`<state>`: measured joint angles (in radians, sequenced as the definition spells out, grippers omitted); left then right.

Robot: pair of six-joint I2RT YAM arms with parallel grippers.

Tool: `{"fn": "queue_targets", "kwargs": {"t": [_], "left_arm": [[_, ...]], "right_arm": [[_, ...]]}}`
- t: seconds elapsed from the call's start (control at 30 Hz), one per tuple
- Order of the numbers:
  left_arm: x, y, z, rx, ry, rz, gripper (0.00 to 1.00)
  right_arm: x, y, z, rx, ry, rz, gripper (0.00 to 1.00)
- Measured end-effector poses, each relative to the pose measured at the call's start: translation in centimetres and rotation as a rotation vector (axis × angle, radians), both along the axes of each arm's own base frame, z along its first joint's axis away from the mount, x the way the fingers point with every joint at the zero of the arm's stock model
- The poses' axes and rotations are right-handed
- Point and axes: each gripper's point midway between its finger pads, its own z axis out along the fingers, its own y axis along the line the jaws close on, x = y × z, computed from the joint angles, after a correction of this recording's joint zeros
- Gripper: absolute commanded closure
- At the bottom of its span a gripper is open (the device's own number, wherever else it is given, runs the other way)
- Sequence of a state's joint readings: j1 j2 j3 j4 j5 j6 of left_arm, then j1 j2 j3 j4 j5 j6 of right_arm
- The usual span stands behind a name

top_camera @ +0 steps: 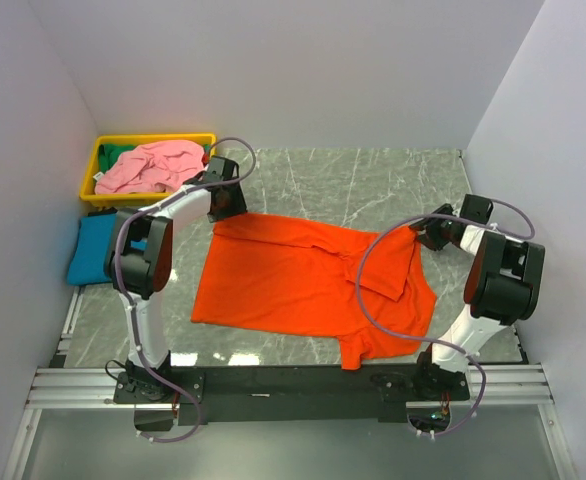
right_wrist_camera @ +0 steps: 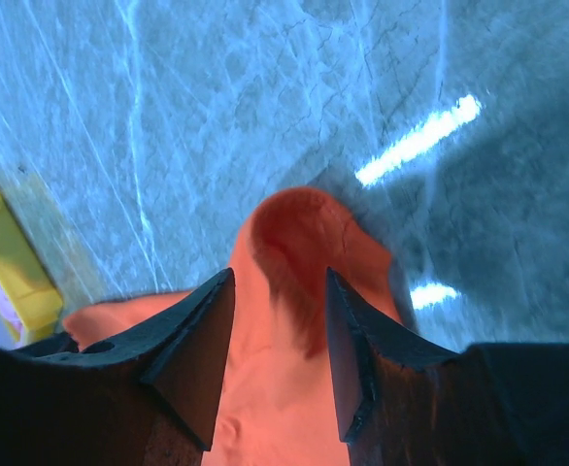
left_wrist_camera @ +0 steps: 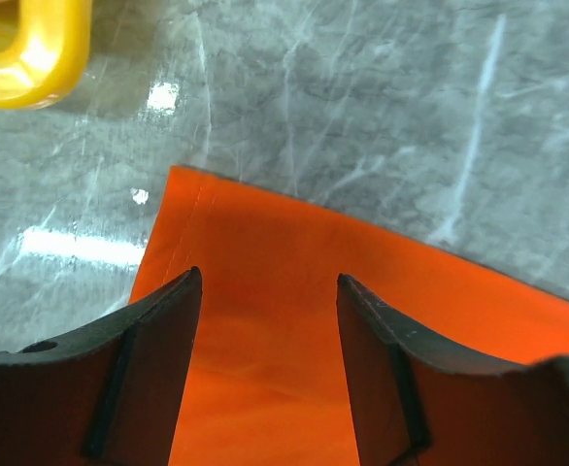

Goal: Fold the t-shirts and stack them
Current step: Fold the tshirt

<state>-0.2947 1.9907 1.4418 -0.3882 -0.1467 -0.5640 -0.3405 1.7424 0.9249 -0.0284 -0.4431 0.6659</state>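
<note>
Early in the task: the orange t-shirt (top_camera: 293,285) lies spread on the marble table (top_camera: 373,180), barely folded. The left gripper (left_wrist_camera: 267,277), jaws apart, is over its far corner. The right gripper (right_wrist_camera: 280,277) is closing on a raised bunch. The teal t-shirt (top_camera: 91,250) lies folded aside, and the pink t-shirt (top_camera: 153,165) sits crumpled in the yellow tray (top_camera: 143,139).

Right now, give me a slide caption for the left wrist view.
Open left pincer over a corner of the bright orange cloth t-shirt on a grey marbled table.

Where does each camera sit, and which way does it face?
Top: above and behind, facing down at the table; left arm and right arm show.
Left wrist: facing the orange shirt's corner and a yellow tray; left gripper open.
Right wrist: facing a raised shirt fold; right gripper shows.
All three share the shirt.
</note>
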Motion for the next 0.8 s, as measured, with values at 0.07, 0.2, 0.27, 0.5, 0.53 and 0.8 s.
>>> {"fn": "queue_targets", "kwargs": {"t": [0.07,0.2,0.27,0.5,0.53,0.8], "left_arm": [[0.1,0.0,-0.7,0.004,0.013,0.001,0.37],[0.0,0.3,-2.0,0.017,0.041,0.008,0.38],[-0.1,0.4,-2.5,0.025,0.054,0.015,0.42],[0.1,1.1,-2.6,0.02,0.06,0.079,0.45],[0.1,1.2,-2.6,0.016,0.061,0.09,0.45],[0.2,1.5,-2.6,0.005,0.067,0.134,0.43]], "right_arm": [[0.3,0.1,-0.5,0.019,0.001,0.0,0.52],[0.8,0.1,-1.3,0.058,0.002,-0.011,0.55],[1.1,0.0,-1.6,0.074,0.001,-0.016,0.61],[1.5,-1.5,-1.7,0.087,-0.006,-0.068,0.85],[1.5,-1.9,-1.6,0.088,-0.007,-0.08,0.87],[1.0,-3.3,-2.1,0.084,0.002,-0.125,0.89]]}}
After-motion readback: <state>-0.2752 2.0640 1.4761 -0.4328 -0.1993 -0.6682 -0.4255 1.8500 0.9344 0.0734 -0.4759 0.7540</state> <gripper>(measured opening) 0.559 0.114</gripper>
